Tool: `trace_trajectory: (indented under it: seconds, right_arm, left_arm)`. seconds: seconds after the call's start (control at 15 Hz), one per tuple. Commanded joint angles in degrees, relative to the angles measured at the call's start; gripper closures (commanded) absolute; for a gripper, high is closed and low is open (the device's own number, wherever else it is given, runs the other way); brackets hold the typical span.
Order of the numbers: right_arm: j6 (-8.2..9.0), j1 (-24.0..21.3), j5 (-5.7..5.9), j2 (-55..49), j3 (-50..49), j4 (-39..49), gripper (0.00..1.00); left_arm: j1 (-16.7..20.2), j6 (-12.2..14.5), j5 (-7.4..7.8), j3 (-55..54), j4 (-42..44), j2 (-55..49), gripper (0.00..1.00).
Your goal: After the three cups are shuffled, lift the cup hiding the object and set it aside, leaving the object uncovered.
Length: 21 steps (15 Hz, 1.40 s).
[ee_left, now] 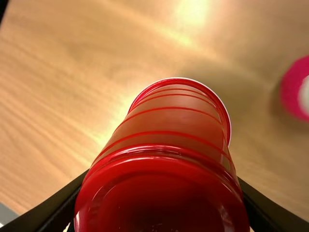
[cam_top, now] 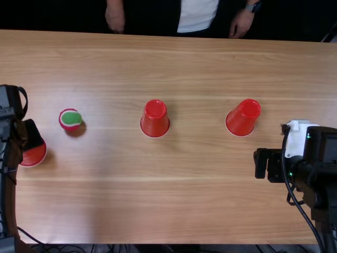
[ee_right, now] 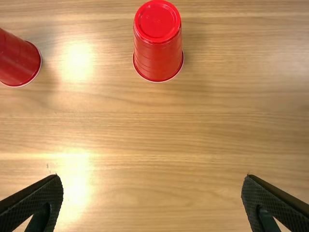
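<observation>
Left gripper [cam_top: 26,139], jaws pinching the lifted cup [ee_left: 169,159], holds it aside at the surface's [cam_top: 158,63] left edge, so the ball [cam_top: 70,119] lies uncovered; right gripper [ee_right: 152,183], jaws spread, holds nothing.

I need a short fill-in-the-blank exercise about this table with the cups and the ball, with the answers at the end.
1. The middle cup and the right cup stand ____ down.
2. The left arm's jaws hold the third cup, which is ____ in colour.
3. The ball has ____ cup over it.
4. The right arm's jaws are ____, not shut.
Missing words: upside; red; no; open.
</observation>
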Motion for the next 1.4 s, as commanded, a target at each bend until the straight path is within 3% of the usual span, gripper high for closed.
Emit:
trace_trajectory:
  seconds: [0.0, 0.07, 0.2, 0.67, 1.07, 1.27, 1.33]
  right_arm:
    - [-0.03, 0.58, 0.11, -0.48, 0.48, -0.22, 0.00]
    - [-0.03, 0.49, 0.11, -0.48, 0.48, -1.38, 0.00]
    - [0.07, 0.49, 0.11, -0.39, 0.74, -2.23, 0.00]
    - [0.07, 0.49, 0.11, -0.48, 1.62, -2.44, 0.00]
    - [0.18, 0.66, 0.11, -0.48, 1.53, -2.33, 0.00]
    - [0.18, 0.58, 0.11, -0.48, 1.53, -2.33, 0.00]
    - [0.18, 0.49, 0.11, -0.48, 1.53, -2.23, 0.00]
  left_arm:
    - [0.39, -0.54, -0.70, -1.81, 0.22, -0.99, 0.53]
    - [0.48, -0.54, -0.60, -2.95, 0.22, -0.72, 0.40]
    - [0.48, -0.54, -0.07, -4.71, 0.32, -0.37, 0.01]
    - [1.00, -0.65, 0.03, -4.53, 0.32, -0.46, 0.00]
    - [-0.58, -0.86, 0.46, 2.15, 0.32, -10.92, 0.00]
    - [-11.21, -0.75, 5.20, 8.30, 0.22, -11.71, 0.00]
    - [-14.91, -0.65, 6.05, 8.91, -0.10, -12.50, 0.00]
